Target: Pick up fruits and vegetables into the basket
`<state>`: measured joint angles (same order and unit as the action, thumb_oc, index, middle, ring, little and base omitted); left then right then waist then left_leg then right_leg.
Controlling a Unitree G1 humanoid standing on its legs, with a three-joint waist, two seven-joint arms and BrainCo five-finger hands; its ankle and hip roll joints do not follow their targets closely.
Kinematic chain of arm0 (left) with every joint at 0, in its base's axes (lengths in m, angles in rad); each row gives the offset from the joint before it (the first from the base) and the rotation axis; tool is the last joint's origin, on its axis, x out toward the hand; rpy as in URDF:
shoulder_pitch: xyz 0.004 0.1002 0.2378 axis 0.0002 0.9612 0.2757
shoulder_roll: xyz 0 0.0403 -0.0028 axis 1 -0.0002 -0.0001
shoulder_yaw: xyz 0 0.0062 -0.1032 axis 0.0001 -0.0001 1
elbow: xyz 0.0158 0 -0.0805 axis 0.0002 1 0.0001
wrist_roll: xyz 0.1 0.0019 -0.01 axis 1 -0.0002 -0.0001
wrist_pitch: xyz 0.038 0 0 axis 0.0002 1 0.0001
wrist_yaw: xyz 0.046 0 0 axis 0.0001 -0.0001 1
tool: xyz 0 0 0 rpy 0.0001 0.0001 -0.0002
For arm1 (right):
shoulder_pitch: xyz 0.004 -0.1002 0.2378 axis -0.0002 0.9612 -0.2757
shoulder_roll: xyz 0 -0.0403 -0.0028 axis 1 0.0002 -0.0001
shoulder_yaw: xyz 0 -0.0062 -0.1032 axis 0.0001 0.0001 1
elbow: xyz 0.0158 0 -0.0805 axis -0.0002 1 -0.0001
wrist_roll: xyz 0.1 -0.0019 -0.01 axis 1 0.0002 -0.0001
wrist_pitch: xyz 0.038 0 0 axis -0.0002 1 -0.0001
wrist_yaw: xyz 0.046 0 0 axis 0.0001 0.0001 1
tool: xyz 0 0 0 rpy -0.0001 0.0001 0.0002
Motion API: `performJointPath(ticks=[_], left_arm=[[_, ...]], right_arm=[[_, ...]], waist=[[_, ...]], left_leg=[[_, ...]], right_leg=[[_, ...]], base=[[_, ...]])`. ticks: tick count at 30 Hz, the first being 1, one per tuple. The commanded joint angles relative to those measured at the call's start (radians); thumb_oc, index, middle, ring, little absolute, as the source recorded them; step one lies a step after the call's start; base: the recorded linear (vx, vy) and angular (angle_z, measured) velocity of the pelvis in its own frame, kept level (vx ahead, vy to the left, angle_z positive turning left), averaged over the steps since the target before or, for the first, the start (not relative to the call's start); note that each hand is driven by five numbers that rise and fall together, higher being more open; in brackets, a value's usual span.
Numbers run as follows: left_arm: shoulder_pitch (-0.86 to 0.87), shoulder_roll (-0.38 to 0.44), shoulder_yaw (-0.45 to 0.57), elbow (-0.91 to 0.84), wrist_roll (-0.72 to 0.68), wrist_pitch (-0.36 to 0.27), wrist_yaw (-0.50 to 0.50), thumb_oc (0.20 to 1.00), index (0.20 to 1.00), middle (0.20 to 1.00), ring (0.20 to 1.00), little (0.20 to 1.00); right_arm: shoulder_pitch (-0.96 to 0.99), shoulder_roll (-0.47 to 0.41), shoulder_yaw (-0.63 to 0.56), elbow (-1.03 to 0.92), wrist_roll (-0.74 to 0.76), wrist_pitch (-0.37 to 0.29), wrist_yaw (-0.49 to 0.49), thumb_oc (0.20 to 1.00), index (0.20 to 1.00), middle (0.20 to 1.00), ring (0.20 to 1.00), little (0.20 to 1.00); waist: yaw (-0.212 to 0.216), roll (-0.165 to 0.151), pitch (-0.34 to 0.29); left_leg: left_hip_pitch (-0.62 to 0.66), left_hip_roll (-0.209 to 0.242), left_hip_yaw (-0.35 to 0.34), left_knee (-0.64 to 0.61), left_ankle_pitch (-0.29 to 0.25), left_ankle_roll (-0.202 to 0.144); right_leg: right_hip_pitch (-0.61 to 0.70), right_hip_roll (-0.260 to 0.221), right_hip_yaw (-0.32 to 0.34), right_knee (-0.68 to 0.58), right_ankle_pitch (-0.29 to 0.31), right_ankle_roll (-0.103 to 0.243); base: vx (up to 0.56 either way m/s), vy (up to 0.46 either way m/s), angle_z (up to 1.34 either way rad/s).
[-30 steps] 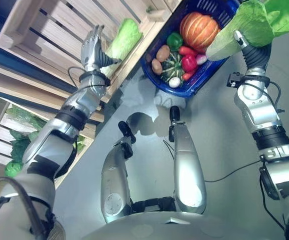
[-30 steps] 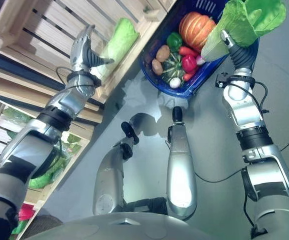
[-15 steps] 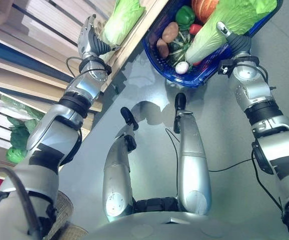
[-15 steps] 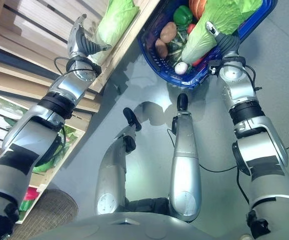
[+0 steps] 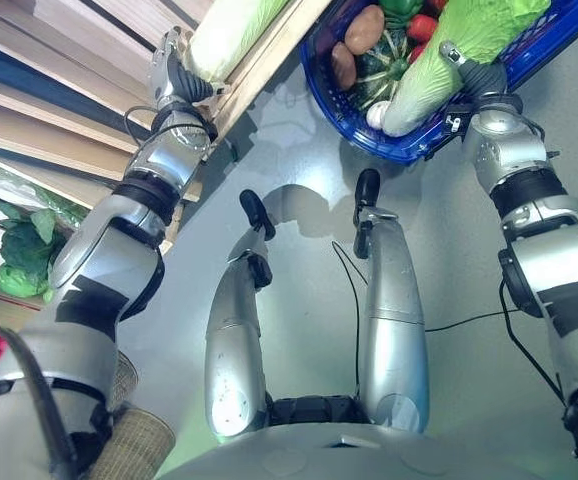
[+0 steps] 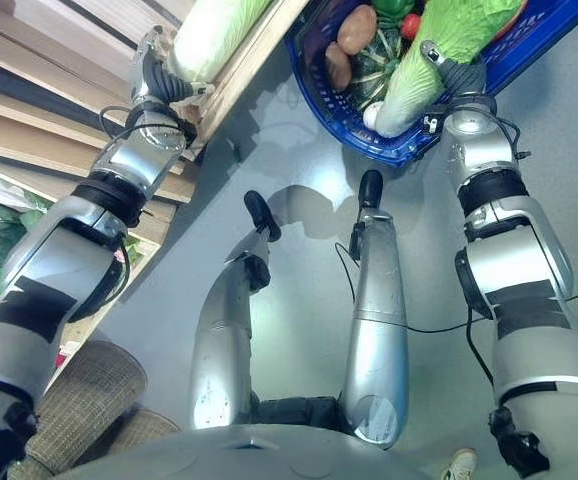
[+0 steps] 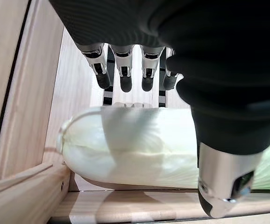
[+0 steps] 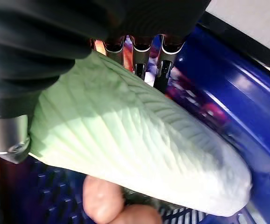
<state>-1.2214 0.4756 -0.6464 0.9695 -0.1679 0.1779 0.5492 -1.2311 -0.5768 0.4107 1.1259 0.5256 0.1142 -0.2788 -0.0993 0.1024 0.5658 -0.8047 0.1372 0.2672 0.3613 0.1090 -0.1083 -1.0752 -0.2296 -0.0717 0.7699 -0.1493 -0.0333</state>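
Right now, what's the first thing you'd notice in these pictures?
The blue basket on the floor, packed with colourful vegetables. The right hand grips a big pale cabbage down inside it. The left hand hovers open over another cabbage in a wooden crate.

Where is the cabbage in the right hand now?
The cabbage is held in the right hand over the blue basket, its pale end beside the small white round vegetable, at the head views' upper right.
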Motion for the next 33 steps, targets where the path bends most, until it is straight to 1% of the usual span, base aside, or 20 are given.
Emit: performJointPath(ticks=[1, 3, 6, 7, 9, 10, 12, 14, 15, 17, 19, 20, 22, 24, 26, 28, 30, 31, 33], left_arm=[[-0.048, 0.014, 0.019, 0.054, 0.004, 0.019, 0.013, 1.0, 1.0, 1.0, 1.0, 1.0], [-0.063, 0.018, 0.01, 0.059, 0.004, 0.024, 0.017, 1.0, 1.0, 1.0, 1.0, 1.0], [-0.081, 0.028, 0.001, 0.067, -0.001, 0.03, 0.027, 1.0, 1.0, 1.0, 1.0, 1.0], [-0.086, 0.033, 0.001, 0.07, 0.005, 0.032, 0.032, 1.0, 1.0, 1.0, 1.0, 1.0], [-0.086, 0.042, -0.002, 0.064, 0.005, 0.045, 0.048, 1.0, 1.0, 1.0, 1.0, 1.0], [-0.083, 0.052, -0.001, 0.06, 0.019, 0.054, 0.055, 1.0, 1.0, 1.0, 1.0, 1.0], [-0.078, 0.065, 0.001, 0.055, 0.032, 0.071, 0.067, 1.0, 1.0, 1.0, 1.0, 1.0], [-0.066, 0.081, 0.013, 0.059, 0.043, 0.086, 0.076, 1.0, 1.0, 1.0, 1.0, 1.0], [-0.063, 0.082, 0.014, 0.06, 0.045, 0.088, 0.078, 1.0, 1.0, 1.0, 1.0, 1.0], [-0.05, 0.101, 0.036, 0.066, 0.066, 0.112, 0.078, 1.0, 1.0, 1.0, 1.0, 1.0], [-0.039, 0.114, 0.053, 0.073, 0.084, 0.129, 0.08, 1.0, 1.0, 1.0, 1.0, 1.0], [-0.027, 0.124, 0.068, 0.079, 0.091, 0.145, 0.085, 1.0, 1.0, 1.0, 1.0, 1.0], [-0.017, 0.132, 0.083, 0.104, 0.102, 0.153, 0.078, 1.0, 1.0, 1.0, 1.0, 1.0], [-0.007, 0.143, 0.095, 0.134, 0.113, 0.163, 0.052, 1.0, 1.0, 1.0, 1.0, 1.0], [-0.002, 0.146, 0.101, 0.161, 0.106, 0.159, 0.041, 1.0, 1.0, 1.0, 1.0, 1.0], [-0.003, 0.145, 0.11, 0.204, 0.047, 0.153, -0.004, 1.0, 1.0, 1.0, 1.0, 1.0], [-0.002, 0.139, 0.114, 0.234, 0.015, 0.156, -0.064, 1.0, 1.0, 1.0, 1.0, 1.0], [-0.002, 0.138, 0.115, 0.239, 0.005, 0.158, -0.078, 1.0, 1.0, 1.0, 1.0, 1.0], [0.005, 0.134, 0.123, 0.262, -0.031, 0.156, -0.121, 1.0, 1.0, 1.0, 1.0, 1.0]], right_arm=[[-0.038, -0.038, 0.064, 0.079, -0.05, 0.092, -0.024, 1.0, 1.0, 1.0, 1.0, 1.0], [-0.043, -0.041, 0.075, 0.085, -0.079, 0.079, -0.035, 1.0, 1.0, 1.0, 1.0, 1.0], [-0.023, -0.044, 0.093, 0.043, -0.112, 0.019, -0.068, 1.0, 1.0, 1.0, 1.0, 1.0], [-0.009, -0.049, 0.1, -0.002, -0.127, -0.005, -0.093, 1.0, 1.0, 1.0, 1.0, 1.0], [0.036, -0.067, 0.115, -0.13, -0.135, 0.0, -0.131, 1.0, 1.0, 1.0, 1.0, 1.0], [0.075, -0.082, 0.118, -0.215, -0.153, 0.002, -0.163, 1.0, 1.0, 1.0, 1.0, 1.0], [0.157, -0.111, 0.108, -0.357, -0.182, -0.003, -0.195, 1.0, 1.0, 1.0, 1.0, 1.0], [0.265, -0.136, 0.065, -0.491, -0.212, -0.031, -0.21, 1.0, 1.0, 1.0, 1.0, 1.0], [0.282, -0.139, 0.055, -0.509, -0.216, -0.036, -0.209, 1.0, 1.0, 1.0, 1.0, 1.0], [0.423, -0.153, -0.004, -0.659, -0.25, -0.068, -0.211, 1.0, 1.0, 1.0, 1.0, 1.0], [0.532, -0.151, -0.049, -0.755, -0.278, -0.093, -0.194, 1.0, 1.0, 1.0, 1.0, 1.0], [0.616, -0.145, -0.078, -0.822, -0.308, -0.12, -0.173, 1.0, 1.0, 1.0, 1.0, 1.0], [0.702, -0.131, -0.099, -0.88, -0.326, -0.146, -0.14, 1.0, 1.0, 1.0, 1.0, 1.0], [0.783, -0.119, -0.117, -0.922, -0.316, -0.18, -0.093, 1.0, 1.0, 1.0, 1.0, 1.0], [0.83, -0.106, -0.116, -0.943, -0.305, -0.2, -0.057, 1.0, 1.0, 1.0, 1.0, 1.0], [0.861, -0.094, -0.109, -0.945, -0.269, -0.218, -0.021, 1.0, 1.0, 1.0, 1.0, 1.0], [0.882, -0.084, -0.109, -0.954, -0.243, -0.214, 0.002, 1.0, 1.0, 1.0, 1.0, 1.0], [0.885, -0.082, -0.109, -0.956, -0.239, -0.212, 0.005, 1.0, 1.0, 1.0, 1.0, 1.0], [0.901, -0.07, -0.112, -0.967, -0.185, -0.193, 0.024, 1.0, 1.0, 1.0, 1.0, 1.0]], waist=[[-0.014, 0.084, -0.046], [-0.015, 0.08, -0.046], [-0.025, 0.07, -0.046], [-0.032, 0.064, -0.046], [-0.047, 0.053, -0.046], [-0.059, 0.045, -0.046], [-0.081, 0.029, -0.046], [-0.108, 0.013, -0.046], [-0.111, 0.009, -0.046], [-0.147, -0.009, -0.046], [-0.17, -0.023, -0.046], [-0.193, -0.034, -0.046], [-0.216, -0.046, -0.046], [-0.24, -0.055, -0.046], [-0.255, -0.063, -0.046], [-0.268, -0.069, -0.046], [-0.274, -0.076, -0.046], [-0.275, -0.076, -0.046], [-0.278, -0.086, -0.046]], left_leg=[[-0.091, 0.007, -0.017, 0.186, -0.167, 0.001], [-0.102, 0.01, -0.021, 0.193, -0.169, 0.003], [-0.113, 0.017, -0.021, 0.196, -0.17, 0.004], [-0.115, 0.019, -0.019, 0.195, -0.17, 0.003], [-0.119, 0.023, -0.013, 0.191, -0.169, 0.0], [-0.121, 0.025, -0.011, 0.189, -0.17, -0.003], [-0.123, 0.03, -0.004, 0.186, -0.171, -0.007], [-0.119, 0.034, 0.004, 0.182, -0.174, -0.012], [-0.117, 0.035, 0.005, 0.181, -0.174, -0.012], [-0.111, 0.04, 0.015, 0.179, -0.179, -0.017], [-0.103, 0.045, 0.024, 0.179, -0.182, -0.02], [-0.098, 0.049, 0.031, 0.179, -0.185, -0.023], [-0.091, 0.053, 0.038, 0.18, -0.187, -0.026], [-0.081, 0.06, 0.05, 0.179, -0.189, -0.03], [-0.072, 0.064, 0.058, 0.18, -0.19, -0.033], [-0.068, 0.07, 0.066, 0.185, -0.193, -0.035], [-0.068, 0.074, 0.07, 0.191, -0.196, -0.036], [-0.068, 0.075, 0.071, 0.191, -0.196, -0.036], [-0.07, 0.079, 0.072, 0.195, -0.196, -0.034]], right_leg=[[0.004, 0.07, 0.013, -0.008, -0.055, 0.069], [-0.003, 0.072, 0.014, -0.008, -0.051, 0.069], [-0.011, 0.079, 0.015, -0.012, -0.045, 0.071], [-0.013, 0.083, 0.016, -0.017, -0.042, 0.073], [-0.015, 0.09, 0.019, -0.027, -0.038, 0.074], [-0.018, 0.095, 0.022, -0.032, -0.035, 0.076], [-0.02, 0.101, 0.028, -0.043, -0.031, 0.077], [-0.02, 0.11, 0.036, -0.052, -0.03, 0.079], [-0.019, 0.111, 0.038, -0.053, -0.03, 0.079], [-0.019, 0.121, 0.049, -0.058, -0.03, 0.082], [-0.018, 0.126, 0.057, -0.06, -0.03, 0.083], [-0.02, 0.131, 0.065, -0.059, -0.029, 0.083], [-0.021, 0.137, 0.077, -0.056, -0.031, 0.082], [-0.019, 0.142, 0.088, -0.055, -0.033, 0.08], [-0.016, 0.147, 0.095, -0.054, -0.033, 0.079], [-0.016, 0.15, 0.103, -0.051, -0.034, 0.077], [-0.014, 0.152, 0.105, -0.055, -0.033, 0.077], [-0.013, 0.153, 0.106, -0.057, -0.032, 0.077], [-0.01, 0.159, 0.105, -0.064, -0.026, 0.076]], base=[[0.0, -0.056, 0.01], [-0.01, -0.045, 0.01], [0.0, -0.011, 0.0], [0.0, 0.0, 0.0], [-0.02, 0.008, -0.06], [-0.01, 0.02, -0.1], [-0.01, 0.033, -0.11], [0.0, 0.047, -0.11], [0.0, 0.053, -0.11], [0.01, 0.071, -0.14], [0.02, 0.074, -0.18], [0.04, 0.097, -0.18], [0.04, 0.099, -0.2], [0.04, 0.079, -0.21], [0.04, 0.058, -0.16], [0.04, 0.031, -0.13], [0.02, -0.013, -0.14], [0.01, -0.023, -0.1], [0.02, -0.029, -0.11]])
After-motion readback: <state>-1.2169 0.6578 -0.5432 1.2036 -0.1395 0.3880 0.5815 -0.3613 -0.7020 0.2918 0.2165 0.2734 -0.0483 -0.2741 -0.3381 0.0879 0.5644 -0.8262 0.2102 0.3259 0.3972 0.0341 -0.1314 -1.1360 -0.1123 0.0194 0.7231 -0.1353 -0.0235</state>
